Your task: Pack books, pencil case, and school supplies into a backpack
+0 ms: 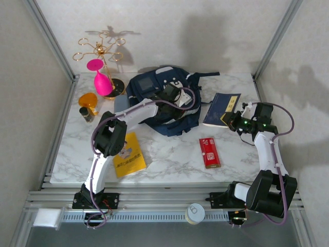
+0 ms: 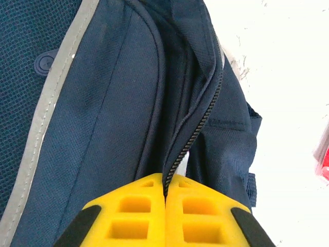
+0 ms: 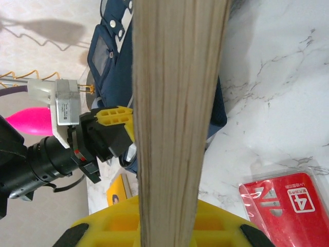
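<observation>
**On the marble tabletop: both grippers closed, one on the backpack, one on a book**

From above, the navy backpack (image 1: pixel 154 87) is seen at the rear middle of the tabletop (image 1: pixel 169 164), with the left gripper (image 1: pixel 177 98) laid over it. How that gripper stands is shown best by the left wrist view: its yellow fingers (image 2: pixel 133 216) are pressed together, and the backpack's zipper edge (image 2: pixel 198 128) is pinched between their tips.

The right gripper (image 1: pixel 232 121) is seen near the right edge, just beside the navy book (image 1: pixel 222 107). In the right wrist view that book (image 3: pixel 177 103) is clamped upright between its fingers. Only the pale page edge is shown, not the cover.

The yellow book (image 1: pixel 128 155) lies front left and the red pack (image 1: pixel 209 152) front right, both apart from the backpack.
</observation>
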Controlling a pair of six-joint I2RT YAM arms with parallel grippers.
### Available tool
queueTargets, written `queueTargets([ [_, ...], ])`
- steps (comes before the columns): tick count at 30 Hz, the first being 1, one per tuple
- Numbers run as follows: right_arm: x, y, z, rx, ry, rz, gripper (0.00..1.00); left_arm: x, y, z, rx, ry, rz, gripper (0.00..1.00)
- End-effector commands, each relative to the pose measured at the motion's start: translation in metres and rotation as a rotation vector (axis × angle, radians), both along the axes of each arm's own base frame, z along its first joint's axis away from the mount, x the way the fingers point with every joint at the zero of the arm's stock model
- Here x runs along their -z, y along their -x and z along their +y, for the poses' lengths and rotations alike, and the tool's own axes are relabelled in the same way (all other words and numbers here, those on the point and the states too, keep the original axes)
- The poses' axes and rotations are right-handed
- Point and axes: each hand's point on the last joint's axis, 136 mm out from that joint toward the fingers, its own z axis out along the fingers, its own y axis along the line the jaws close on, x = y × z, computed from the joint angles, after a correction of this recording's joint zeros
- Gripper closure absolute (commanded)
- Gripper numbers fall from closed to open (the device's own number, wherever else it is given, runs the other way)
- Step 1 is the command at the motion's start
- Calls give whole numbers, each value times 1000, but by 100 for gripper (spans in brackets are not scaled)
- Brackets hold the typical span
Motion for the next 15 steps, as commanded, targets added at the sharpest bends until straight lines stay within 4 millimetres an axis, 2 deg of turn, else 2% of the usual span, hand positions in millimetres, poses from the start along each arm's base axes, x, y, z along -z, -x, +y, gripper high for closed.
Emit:
queueTargets([
  [1, -13, 4, 11, -66, -18, -41, 100, -84, -14, 11, -45, 44, -140, 100],
  [6, -13, 16, 40, -160, -64, -7, 100, -146, -20, 28, -105, 38, -278, 100],
  [9, -11, 22, 67, -234, -104, 12, 100, -181, -20, 35, -130, 63, -344, 100],
  [12, -3, 22, 98, -300, -155, 29, 100, -207, -19, 42, -156, 89, -404, 100],
  [15, 4, 16, 136, -392, -164, 29, 100, -221, -15, 47, -164, 96, -442, 100],
])
